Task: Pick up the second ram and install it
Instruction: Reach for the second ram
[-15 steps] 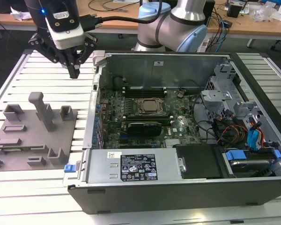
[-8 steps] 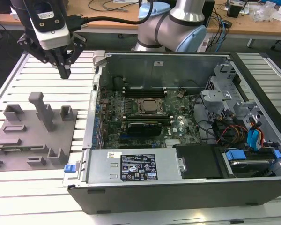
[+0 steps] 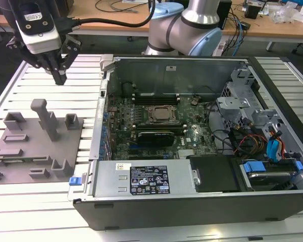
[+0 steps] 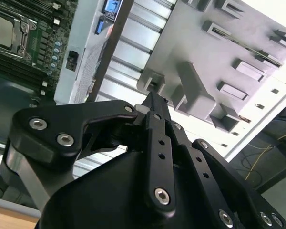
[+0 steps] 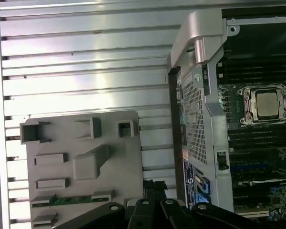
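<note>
Bench (image 3: 50, 70): a big table top made of shiny metal strips. Everything sits on it.
Computer case (image 3: 192, 201): a big open box on the exterior view's right, with a green board (image 3: 156, 126) inside.
Arm (image 3: 192, 25): a fat grey and blue robot arm behind the case.
Grey plate (image 5: 119, 162): a flat plate with small blocks, lying on the bench beside the case.
Gripper (image 3: 59, 76): it hangs up in the air over the bench, near the far edge of the grey plate. The jaws are squeezed together and hold nothing.
Second ram (image 5: 69, 200): a thin green stick, seen in the first wrist view. It lies in a slot on the grey plate, between two little blocks, apart from the gripper.
</note>
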